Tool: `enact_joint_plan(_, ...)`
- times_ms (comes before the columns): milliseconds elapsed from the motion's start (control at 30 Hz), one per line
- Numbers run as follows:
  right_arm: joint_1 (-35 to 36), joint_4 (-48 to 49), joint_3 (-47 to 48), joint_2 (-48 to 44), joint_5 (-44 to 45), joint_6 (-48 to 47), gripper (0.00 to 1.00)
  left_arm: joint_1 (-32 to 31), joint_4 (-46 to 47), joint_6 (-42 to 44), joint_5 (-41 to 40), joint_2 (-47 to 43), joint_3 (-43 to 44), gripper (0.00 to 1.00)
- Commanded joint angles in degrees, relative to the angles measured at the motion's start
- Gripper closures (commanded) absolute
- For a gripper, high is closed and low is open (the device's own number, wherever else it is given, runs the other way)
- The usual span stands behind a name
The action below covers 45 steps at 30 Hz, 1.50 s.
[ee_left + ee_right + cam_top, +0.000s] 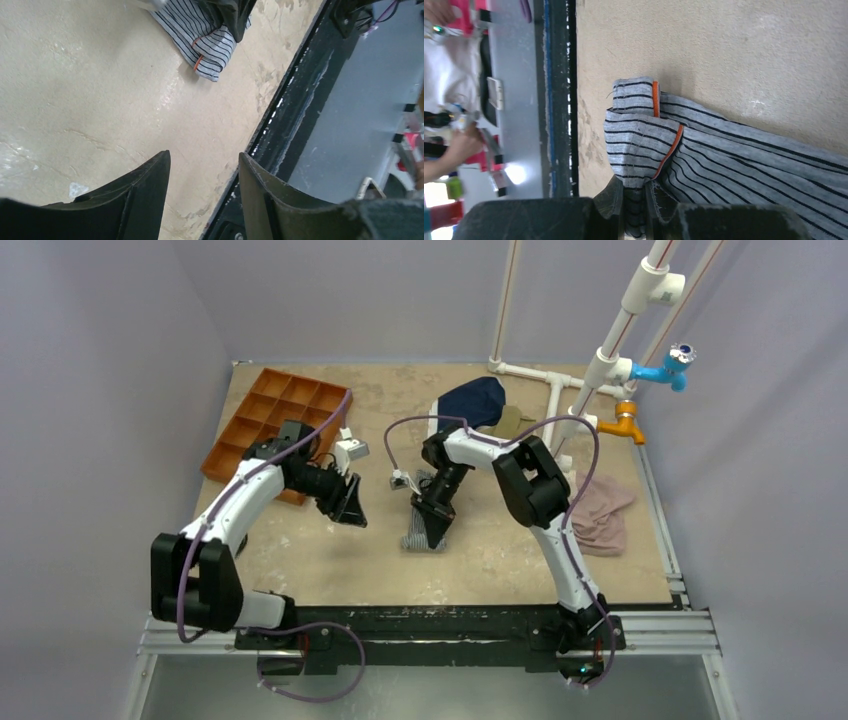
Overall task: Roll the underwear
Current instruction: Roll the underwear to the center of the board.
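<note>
The underwear is grey cloth with thin dark stripes and orange trim, folded on the tan table. In the top view it lies mid-table under my right gripper. My right gripper is shut on a fold of its edge, with cloth pinched between the jaws. My left gripper hovers left of the underwear, apart from it. In the left wrist view it is open and empty over bare table, and the underwear shows far off at the top.
An orange compartment tray stands at the back left behind the left arm. A navy garment and an olive-tan one lie at the back, a pinkish cloth at the right. White pipes rise at the back right.
</note>
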Motion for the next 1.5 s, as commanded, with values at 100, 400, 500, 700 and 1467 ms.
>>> enact_joint_plan(100, -2.14, -4.19, 6.50, 9.46, 2.36, -6.36, 0.92, -11.07, 15.51, 3.27, -10.56, -11.60, -7.91, 0.46)
enact_joint_plan(400, -3.13, -5.52, 7.87, 12.43, 2.40, -5.92, 0.86, -27.72, 28.43, 3.89, -22.50, -7.85, -7.98, 0.37)
enact_joint_plan(500, -3.16, -5.44, 7.89, 12.56, 2.68, -5.77, 0.85, -31.47, 32.00, 4.43, -25.49, -4.61, -7.81, 0.36)
enact_joint_plan(700, -3.13, -5.44, 7.73, 12.14, 2.93, -5.90, 0.86, -36.52, 37.72, 5.27, -31.10, 0.67, -8.04, 0.36)
enact_joint_plan(1467, -3.14, -5.14, 7.44, 12.55, 3.94, -5.70, 0.86, -39.28, 39.62, 2.68, -30.71, 15.07, -5.15, 0.70)
